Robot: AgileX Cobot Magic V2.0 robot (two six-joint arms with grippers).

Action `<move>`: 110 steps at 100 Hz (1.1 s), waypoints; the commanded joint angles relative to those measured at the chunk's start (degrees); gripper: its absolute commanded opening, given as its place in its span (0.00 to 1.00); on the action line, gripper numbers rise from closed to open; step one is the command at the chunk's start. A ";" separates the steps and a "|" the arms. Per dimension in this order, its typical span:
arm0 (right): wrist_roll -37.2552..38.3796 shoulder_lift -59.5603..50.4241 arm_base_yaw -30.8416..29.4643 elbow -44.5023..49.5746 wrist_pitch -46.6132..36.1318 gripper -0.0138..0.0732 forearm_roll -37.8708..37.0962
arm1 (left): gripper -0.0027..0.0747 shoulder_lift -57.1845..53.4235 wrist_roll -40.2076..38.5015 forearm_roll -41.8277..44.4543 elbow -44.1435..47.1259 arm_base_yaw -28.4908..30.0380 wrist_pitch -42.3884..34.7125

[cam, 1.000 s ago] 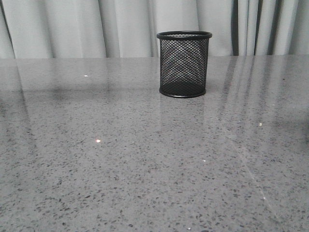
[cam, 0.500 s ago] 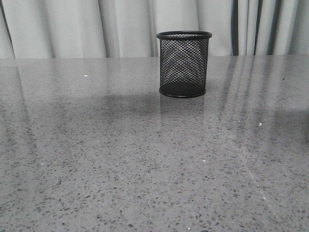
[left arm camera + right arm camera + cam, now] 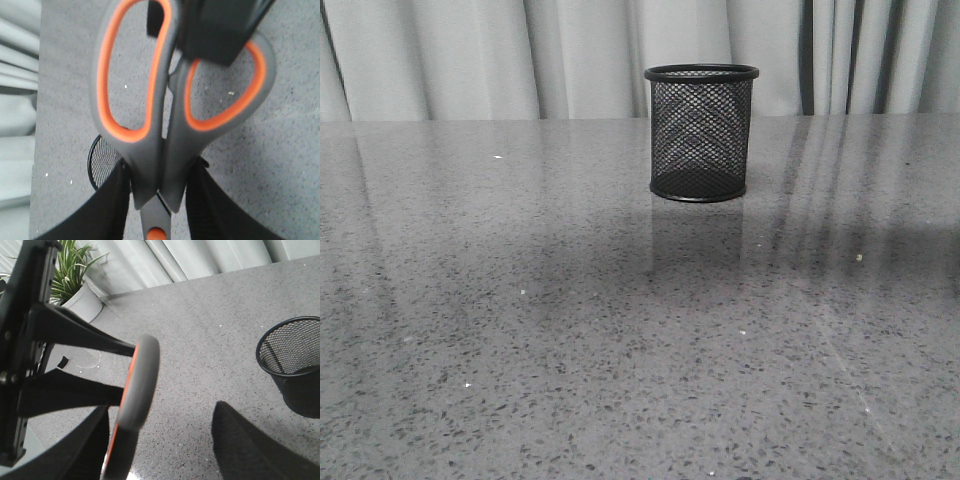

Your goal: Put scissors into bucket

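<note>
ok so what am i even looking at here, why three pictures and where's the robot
It is a two-armed robot at a grey table. One camera looks forward over the table and sees only the black mesh bucket; the arms are out of its sight. The other two cameras sit on the wrists. The left wrist view shows the scissors, grey handles lined orange, held between the left gripper fingers. The right wrist view sees those scissors edge-on in the other arm, a potted plant beyond, and the right gripper, fingers apart and holding nothing.
</note>
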 commanded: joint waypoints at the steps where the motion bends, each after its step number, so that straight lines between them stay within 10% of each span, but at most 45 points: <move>1: -0.79 -0.22 0.03 -2.09 -0.68 0.62 3.37 | 0.09 -2.25 -1.40 -0.66 -1.96 -1.37 -5.27; 22: -0.79 -0.10 0.03 -2.09 -1.03 0.60 3.46 | 0.09 -1.09 -1.40 -0.74 -1.96 -2.55 -5.39; 58: -1.77 -0.10 0.03 -2.09 -1.15 0.08 3.46 | 0.22 -1.52 -1.40 -1.74 -2.27 -2.55 -4.99; 80: -2.86 -0.10 0.03 -2.09 -1.54 0.07 3.46 | 0.73 -2.35 -1.61 -1.87 -2.67 -2.42 -4.65; 110: -2.95 1.41 0.03 -7.47 -5.61 0.11 -5.89 | 0.61 -5.75 -8.01 4.92 -2.67 0.56 -4.87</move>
